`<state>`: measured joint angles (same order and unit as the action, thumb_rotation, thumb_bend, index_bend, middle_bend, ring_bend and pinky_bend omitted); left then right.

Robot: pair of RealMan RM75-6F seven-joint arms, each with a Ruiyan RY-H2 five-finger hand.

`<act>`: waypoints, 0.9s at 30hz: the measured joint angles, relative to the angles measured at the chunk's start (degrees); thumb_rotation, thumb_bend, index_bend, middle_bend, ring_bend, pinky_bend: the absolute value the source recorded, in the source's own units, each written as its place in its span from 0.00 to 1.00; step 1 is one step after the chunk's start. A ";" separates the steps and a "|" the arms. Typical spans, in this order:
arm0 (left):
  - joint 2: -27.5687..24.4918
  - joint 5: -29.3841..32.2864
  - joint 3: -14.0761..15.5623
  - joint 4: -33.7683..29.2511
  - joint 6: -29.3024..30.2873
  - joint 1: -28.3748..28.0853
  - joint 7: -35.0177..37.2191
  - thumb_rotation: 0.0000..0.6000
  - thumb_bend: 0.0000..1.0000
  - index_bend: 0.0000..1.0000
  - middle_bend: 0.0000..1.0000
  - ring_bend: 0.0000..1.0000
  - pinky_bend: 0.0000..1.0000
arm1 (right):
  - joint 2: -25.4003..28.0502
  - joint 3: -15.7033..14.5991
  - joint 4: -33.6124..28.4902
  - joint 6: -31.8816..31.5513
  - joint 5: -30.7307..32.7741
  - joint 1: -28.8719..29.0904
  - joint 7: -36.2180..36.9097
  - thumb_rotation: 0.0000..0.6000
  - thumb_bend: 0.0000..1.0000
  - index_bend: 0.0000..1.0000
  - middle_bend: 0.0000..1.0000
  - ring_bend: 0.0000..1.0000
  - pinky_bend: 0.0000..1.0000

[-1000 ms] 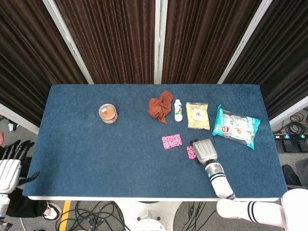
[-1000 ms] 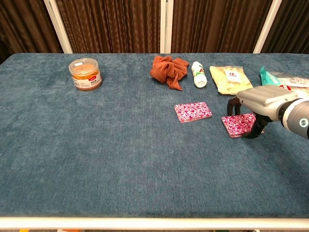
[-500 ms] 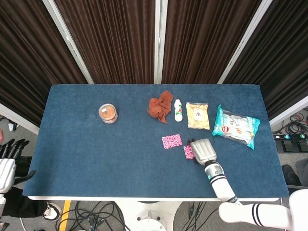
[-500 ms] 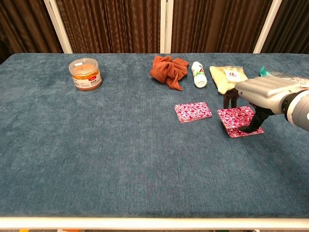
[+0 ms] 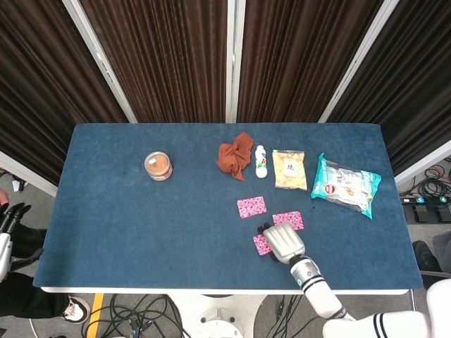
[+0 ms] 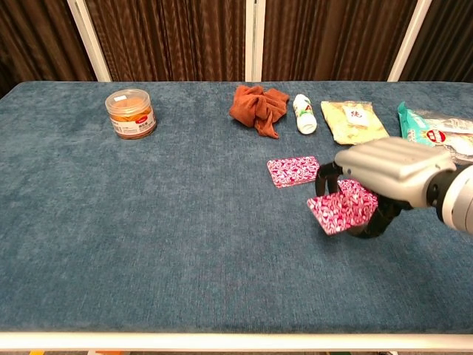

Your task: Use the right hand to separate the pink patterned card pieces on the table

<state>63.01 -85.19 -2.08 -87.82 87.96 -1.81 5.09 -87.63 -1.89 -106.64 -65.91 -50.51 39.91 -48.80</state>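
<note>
You're facing a table [image 5: 127,211] covered in blue cloth, backed by dark brown curtains [image 5: 162,56] split by pale slanted posts [image 5: 99,60]. Below its front edge, black cables [image 5: 148,310] sprawl over a grey floor [image 5: 17,179].

A lab: curtained booth [image 5: 176,56], cloth-covered table [image 5: 141,218], floor cables [image 5: 141,310]

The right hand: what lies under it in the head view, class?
Under the right hand, a pink patterned card sticks out at its left edge. The rest of that card is covered. A second card lies beyond the hand, uncovered.
</note>
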 measured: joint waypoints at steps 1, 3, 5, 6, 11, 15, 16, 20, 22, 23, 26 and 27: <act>-0.01 0.04 0.00 0.07 -0.02 0.04 0.14 1.00 0.15 0.13 0.09 0.00 0.11 | -0.11 -0.21 -0.06 0.00 0.09 -0.06 -0.23 1.00 0.22 0.46 0.44 0.86 0.94; 0.02 0.03 0.06 0.22 -0.12 0.07 0.27 1.00 0.15 0.13 0.09 0.00 0.11 | -0.42 -0.65 0.02 -0.05 0.22 -0.14 -0.85 1.00 0.21 0.46 0.43 0.86 0.94; 0.10 -0.05 0.13 0.46 -0.16 0.08 0.13 1.00 0.15 0.13 0.09 0.00 0.11 | -0.82 -0.92 0.41 -0.02 0.39 -0.18 -1.23 1.00 0.19 0.42 0.40 0.86 0.94; 0.16 -0.10 0.16 0.61 -0.16 0.09 -0.06 1.00 0.15 0.13 0.09 0.00 0.11 | -0.95 -0.94 0.61 0.06 0.48 -0.18 -1.25 1.00 0.19 0.40 0.38 0.86 0.94; 0.35 -0.16 0.21 0.95 -0.16 0.19 -0.10 1.00 0.15 0.13 0.09 0.00 0.11 | -1.10 -0.77 1.41 1.32 1.48 0.14 -1.06 1.00 0.12 0.17 0.25 0.85 0.93; 0.36 -0.27 0.30 1.07 -0.04 0.35 0.16 1.00 0.15 0.13 0.09 0.00 0.11 | -0.73 -0.80 1.56 2.94 2.52 0.60 -0.80 1.00 0.10 0.12 0.20 0.84 0.93; 0.36 -0.27 0.30 1.09 -0.09 0.34 0.18 1.00 0.15 0.13 0.09 0.00 0.11 | -0.56 -0.82 1.57 3.29 2.70 0.70 -0.59 1.00 0.09 0.11 0.19 0.84 0.93; 0.35 -0.44 0.35 1.04 -0.04 0.38 0.05 1.00 0.15 0.13 0.09 0.00 0.11 | 0.17 -0.93 1.35 3.49 2.27 0.68 0.49 1.00 0.09 0.11 0.19 0.84 0.93; 0.33 -0.47 0.30 0.97 0.03 0.39 0.03 1.00 0.15 0.13 0.09 0.00 0.11 | 0.70 -0.86 0.78 3.14 1.49 0.50 1.12 1.00 0.09 0.10 0.19 0.84 0.92; 0.31 -0.49 0.30 0.95 0.04 0.40 0.01 1.00 0.15 0.13 0.09 0.00 0.11 | 1.20 -0.76 0.22 2.76 0.72 0.31 1.70 1.00 0.09 0.10 0.19 0.84 0.92; 0.24 -0.64 0.35 0.78 0.06 0.39 -0.08 1.00 0.15 0.13 0.09 0.00 0.11 | 2.90 -0.51 -1.31 1.03 -2.18 -0.54 3.52 1.00 0.09 0.10 0.21 0.84 0.93; 0.21 -0.69 0.33 0.68 0.07 0.38 -0.12 1.00 0.15 0.13 0.09 0.00 0.11 | 3.51 -0.46 -1.73 0.24 -3.32 -0.93 4.17 1.00 0.10 0.11 0.21 0.84 0.93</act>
<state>63.23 -85.88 -1.75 -87.13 88.03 -1.43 4.97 -84.12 -2.35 -108.37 -65.67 -53.83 38.98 -44.63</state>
